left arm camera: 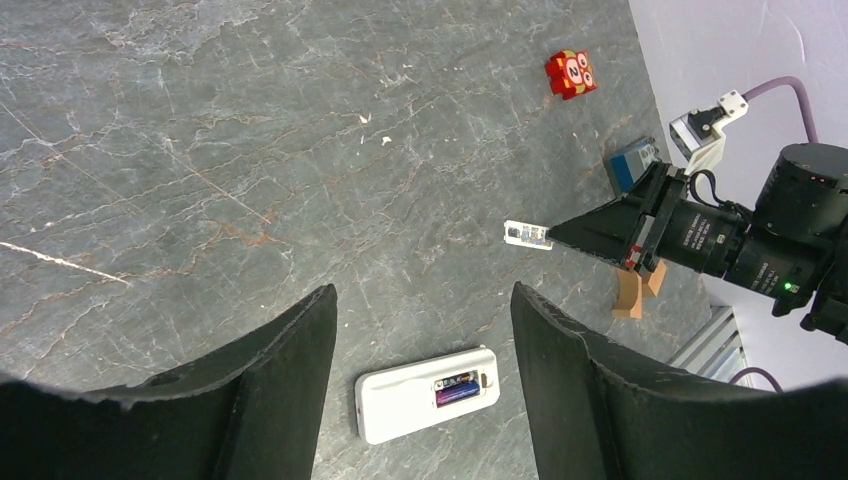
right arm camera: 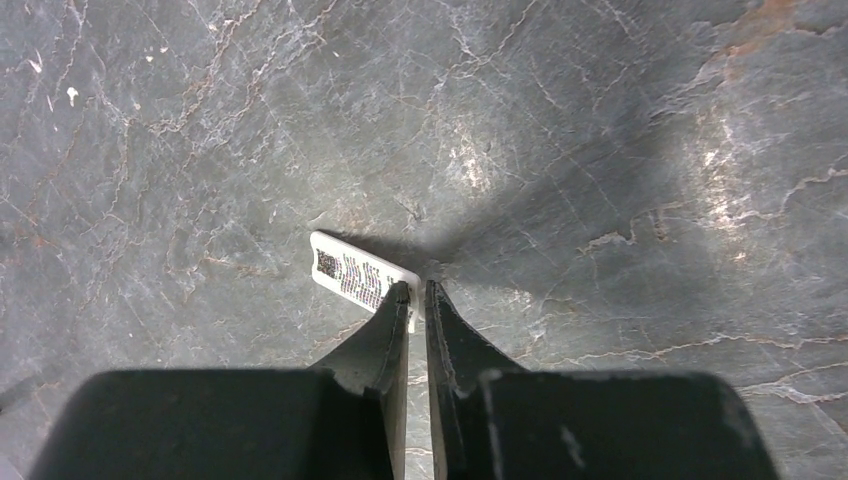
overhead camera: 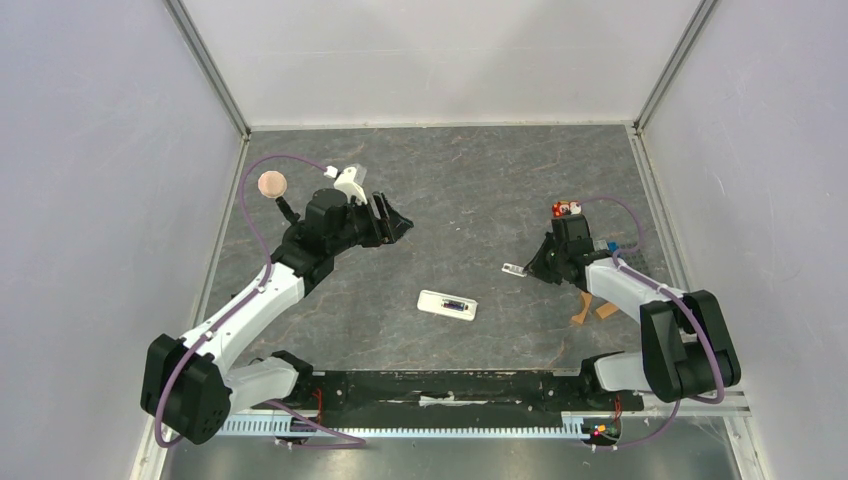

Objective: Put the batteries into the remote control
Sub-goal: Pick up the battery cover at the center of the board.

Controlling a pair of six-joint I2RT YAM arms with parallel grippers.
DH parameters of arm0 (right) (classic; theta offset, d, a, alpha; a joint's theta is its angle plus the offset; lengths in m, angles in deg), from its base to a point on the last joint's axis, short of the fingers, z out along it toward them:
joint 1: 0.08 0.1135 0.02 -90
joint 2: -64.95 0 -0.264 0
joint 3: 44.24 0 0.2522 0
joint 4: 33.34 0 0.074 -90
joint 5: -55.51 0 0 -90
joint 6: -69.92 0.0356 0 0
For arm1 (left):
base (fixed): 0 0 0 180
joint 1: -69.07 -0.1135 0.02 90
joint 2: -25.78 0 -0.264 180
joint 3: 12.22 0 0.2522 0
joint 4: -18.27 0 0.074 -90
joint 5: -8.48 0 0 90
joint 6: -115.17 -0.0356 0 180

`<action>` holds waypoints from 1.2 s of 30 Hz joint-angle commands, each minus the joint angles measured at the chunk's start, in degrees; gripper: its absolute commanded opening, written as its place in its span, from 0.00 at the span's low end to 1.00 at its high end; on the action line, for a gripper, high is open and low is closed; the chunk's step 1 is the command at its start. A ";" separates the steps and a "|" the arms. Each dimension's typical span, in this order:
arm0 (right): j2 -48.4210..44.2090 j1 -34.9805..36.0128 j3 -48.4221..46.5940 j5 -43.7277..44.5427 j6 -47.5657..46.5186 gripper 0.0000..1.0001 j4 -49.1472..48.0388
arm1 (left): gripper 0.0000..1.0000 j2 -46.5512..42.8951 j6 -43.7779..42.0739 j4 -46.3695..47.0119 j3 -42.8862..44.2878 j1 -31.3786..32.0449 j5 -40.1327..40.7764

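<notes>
The white remote control (overhead camera: 447, 304) lies back up in the middle of the table, with its bay open. A purple-blue battery (left arm camera: 457, 391) lies in the bay, and a darker cylinder shows beside it. My left gripper (left arm camera: 422, 300) is open and empty, held high above and behind the remote (left arm camera: 410, 400). My right gripper (right arm camera: 417, 290) is shut on the corner of a small white labelled cover plate (right arm camera: 355, 272). It holds the plate just off the table, to the right of the remote (overhead camera: 513, 269).
A red block (overhead camera: 567, 210) and a blue ridged box (overhead camera: 606, 245) sit behind the right arm. Tan wooden pieces (overhead camera: 592, 312) lie under its forearm. A peach ball (overhead camera: 272, 184) is at the back left. Grey walls close in three sides.
</notes>
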 commanded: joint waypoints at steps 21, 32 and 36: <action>-2.72 -0.65 0.84 -7.10 6.12 0.00 -0.84 | 0.69 0.43 1.97 3.79 1.24 0.05 -0.97; -2.18 -0.72 1.30 -7.10 -1.59 0.00 0.21 | 0.69 0.47 2.07 3.86 0.80 0.04 -1.26; -1.69 -0.78 0.98 -7.13 -3.09 0.00 2.65 | 0.69 0.49 1.74 3.85 0.80 0.05 -1.32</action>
